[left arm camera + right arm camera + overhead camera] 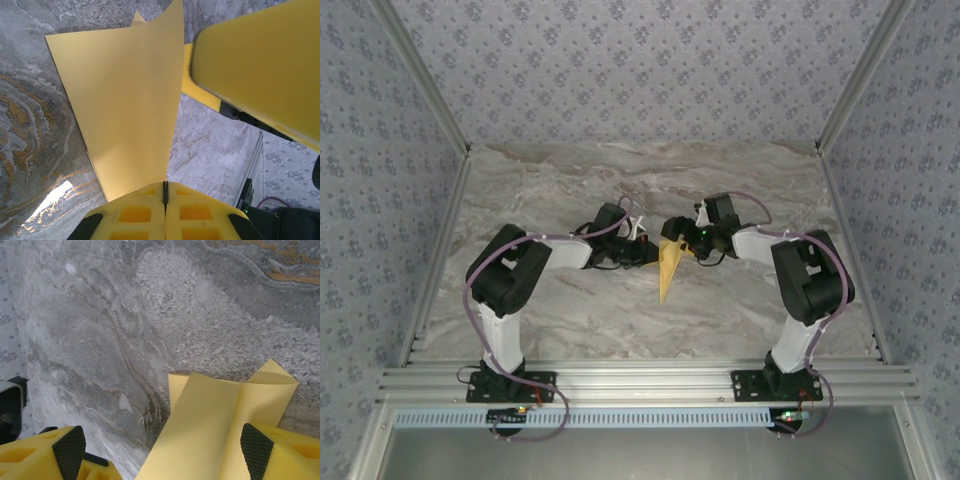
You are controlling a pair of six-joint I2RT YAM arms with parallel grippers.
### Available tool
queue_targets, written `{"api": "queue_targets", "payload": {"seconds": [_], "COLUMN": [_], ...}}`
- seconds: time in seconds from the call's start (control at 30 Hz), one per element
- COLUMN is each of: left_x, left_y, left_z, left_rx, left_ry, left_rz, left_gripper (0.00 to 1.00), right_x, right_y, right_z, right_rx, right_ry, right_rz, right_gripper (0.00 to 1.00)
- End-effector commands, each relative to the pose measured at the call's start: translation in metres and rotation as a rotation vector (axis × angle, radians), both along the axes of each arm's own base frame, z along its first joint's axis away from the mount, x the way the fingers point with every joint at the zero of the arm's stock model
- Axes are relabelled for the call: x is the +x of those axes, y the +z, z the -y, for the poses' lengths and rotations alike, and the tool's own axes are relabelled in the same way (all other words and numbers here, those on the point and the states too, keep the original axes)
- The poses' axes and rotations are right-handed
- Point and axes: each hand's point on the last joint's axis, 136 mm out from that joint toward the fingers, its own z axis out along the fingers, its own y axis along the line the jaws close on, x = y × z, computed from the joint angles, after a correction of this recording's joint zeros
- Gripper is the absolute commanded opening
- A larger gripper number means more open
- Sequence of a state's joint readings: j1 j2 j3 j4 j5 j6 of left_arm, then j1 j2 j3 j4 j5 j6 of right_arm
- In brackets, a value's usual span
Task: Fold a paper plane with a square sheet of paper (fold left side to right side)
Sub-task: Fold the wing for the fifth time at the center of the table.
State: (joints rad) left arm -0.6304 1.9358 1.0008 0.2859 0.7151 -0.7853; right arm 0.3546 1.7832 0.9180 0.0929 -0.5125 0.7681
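yellow-orange paper sheet (669,268) is pinched at its edge by the closed left gripper (165,192); right gripper (162,447) is spread wide, sheet seen between its fingers, above marble table (570,310).

Grey marble tabletop (620,310); floral-patterned walls (640,60); aluminium rail (640,378) along near edge.

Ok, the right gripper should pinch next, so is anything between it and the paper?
Nothing visible stands in the way. The paper rises between the fingers of the open right gripper, with bare marble table beyond. The left gripper is shut on one edge of the paper.
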Motion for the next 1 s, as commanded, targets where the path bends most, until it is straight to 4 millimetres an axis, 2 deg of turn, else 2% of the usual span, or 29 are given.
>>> {"api": "queue_targets", "payload": {"seconds": [0.0,0.37,0.97], "left_x": [-0.001,0.006,0.002], "left_y": [0.003,-0.005,-0.022], "left_z": [0.006,0.009,0.008], "left_rx": [-0.005,0.035,0.058], "left_ry": [-0.037,-0.067,-0.106], "left_rz": [0.014,0.042,0.042], "left_gripper": [0.05,0.05,0.08], "right_x": [-0.003,-0.013,-0.018], "right_y": [-0.011,-0.027,-0.025], "right_z": [0.000,0.000,-0.004], "right_rx": [-0.032,-0.083,-0.090], "right_ry": [-0.005,0.022,0.042], "right_rz": [-0.050,-0.103,-0.102], "right_gripper": [0.85,0.85,0.85]}}
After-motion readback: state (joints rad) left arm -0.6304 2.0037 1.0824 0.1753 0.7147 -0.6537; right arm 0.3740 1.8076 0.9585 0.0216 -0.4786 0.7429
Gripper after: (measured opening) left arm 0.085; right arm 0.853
